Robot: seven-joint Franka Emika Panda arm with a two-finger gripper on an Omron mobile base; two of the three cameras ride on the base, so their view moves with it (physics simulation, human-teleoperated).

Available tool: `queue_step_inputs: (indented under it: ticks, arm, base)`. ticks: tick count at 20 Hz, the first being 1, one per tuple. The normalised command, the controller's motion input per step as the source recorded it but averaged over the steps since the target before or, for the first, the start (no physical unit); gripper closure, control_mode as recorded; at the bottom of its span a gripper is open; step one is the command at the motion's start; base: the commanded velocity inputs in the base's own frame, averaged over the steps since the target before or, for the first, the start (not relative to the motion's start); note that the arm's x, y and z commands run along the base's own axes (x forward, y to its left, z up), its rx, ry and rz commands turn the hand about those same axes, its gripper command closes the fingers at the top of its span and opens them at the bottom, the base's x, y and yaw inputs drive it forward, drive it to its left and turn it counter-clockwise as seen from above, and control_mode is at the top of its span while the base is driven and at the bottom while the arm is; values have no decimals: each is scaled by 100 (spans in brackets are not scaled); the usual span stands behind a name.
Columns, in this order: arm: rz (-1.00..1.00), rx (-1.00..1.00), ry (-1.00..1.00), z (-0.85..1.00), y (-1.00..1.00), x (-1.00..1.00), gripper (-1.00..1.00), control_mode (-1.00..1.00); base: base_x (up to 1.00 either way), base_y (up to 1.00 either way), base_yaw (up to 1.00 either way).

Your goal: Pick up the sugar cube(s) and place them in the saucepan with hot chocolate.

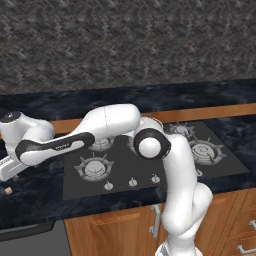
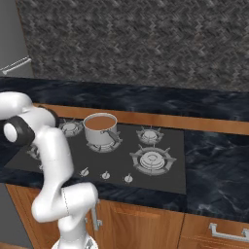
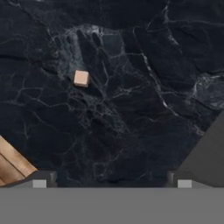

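A tiny pale beige sugar cube lies alone on the dark marble counter, up and left of centre in the hand view. My gripper hangs above the counter, open, with nothing between its fingertips; the cube is well apart from them. In the left base view the cube sits near the counter's front edge at far left, just below my hand. The steel saucepan with hot chocolate stands on the middle burner of the stove, brown liquid showing inside.
The black stove has several burners and a row of grey knobs along its front. Its corner shows at the right of the hand view. A wooden cabinet front lies below the counter edge.
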Motion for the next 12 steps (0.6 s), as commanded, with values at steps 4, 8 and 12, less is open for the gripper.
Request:
queue_step_inputs:
  ticks: [4, 8, 12]
  arm:
    - [0, 0, -2, -5, 15, -33, -100, -100]
    - [0, 4, 6, -52, 8, -1, -100, -100]
    - [0, 12, 1, -56, 0, 0, -100, -100]
  base:
    - [0, 0, 0]
    - [0, 0, 0]
    - [0, 0, 0]
